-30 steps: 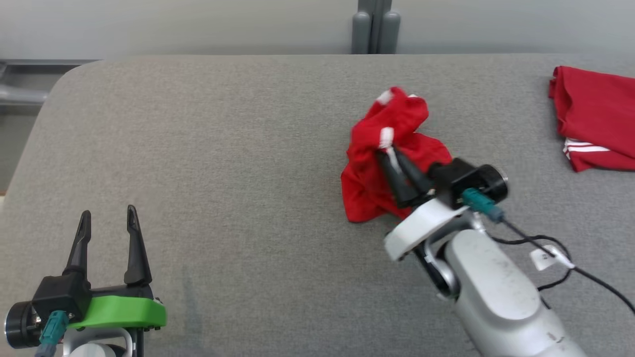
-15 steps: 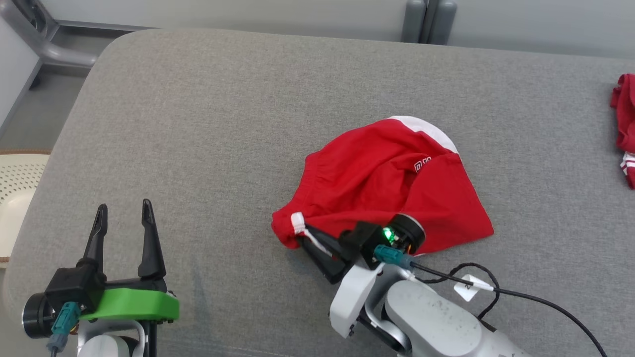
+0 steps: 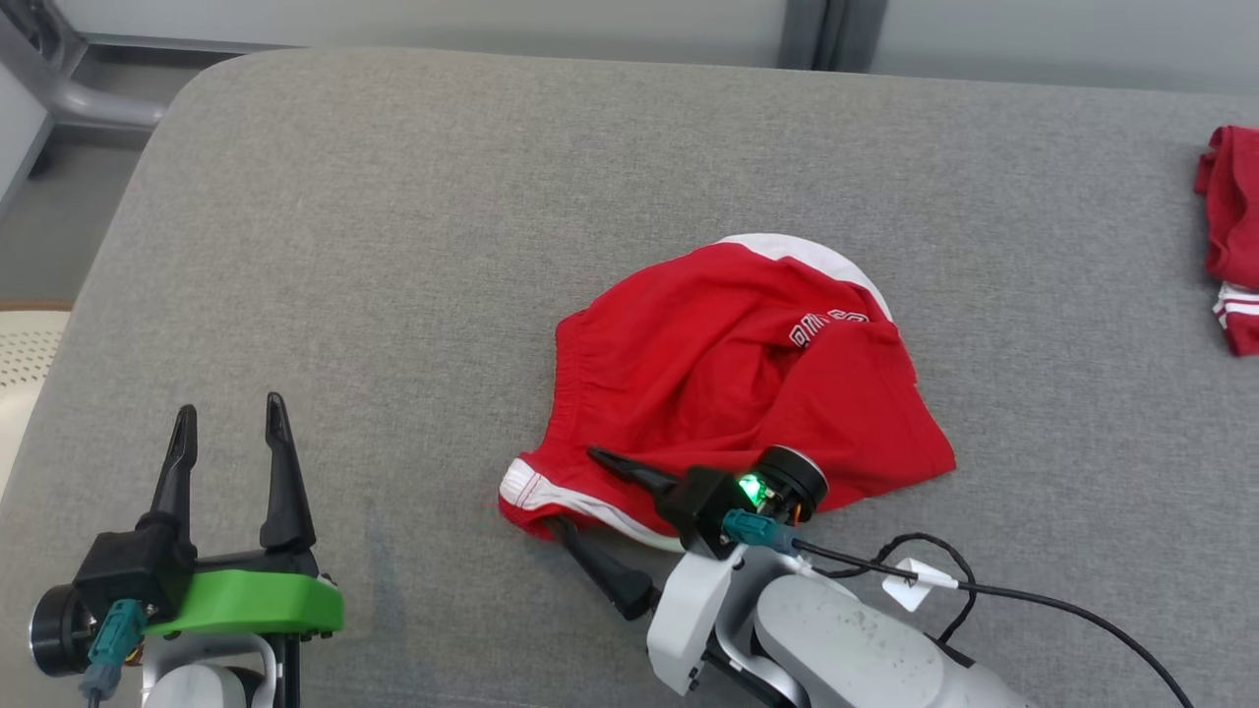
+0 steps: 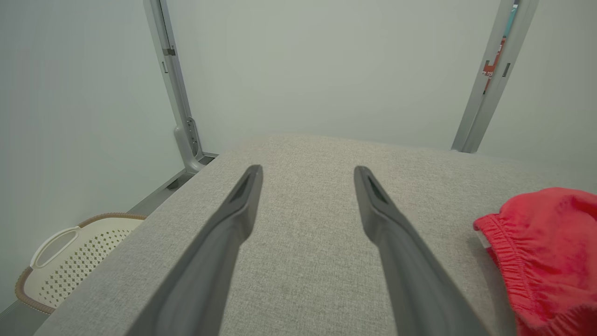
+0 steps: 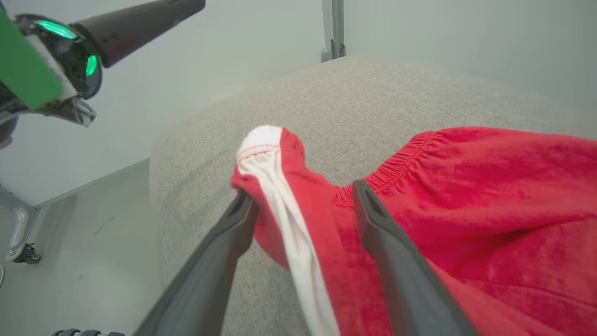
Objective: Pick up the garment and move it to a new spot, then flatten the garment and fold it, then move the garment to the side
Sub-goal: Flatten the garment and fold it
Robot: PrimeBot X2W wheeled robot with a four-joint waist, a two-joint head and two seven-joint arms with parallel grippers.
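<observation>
Lying spread but rumpled toward the tabletop's [image 3: 393, 197] front edge, right of centre: garment [image 3: 728, 393], red shorts with white trim. Soft, light, limp; likely to sag and bunch when lifted; best taken at the elastic waistband or a hem corner. Right gripper [image 3: 570, 489]: fingers apart, white-trimmed hem loose between them; half a second earlier they pinched it. Left gripper [image 3: 228, 408]: apart, empty, near the front left corner.
</observation>
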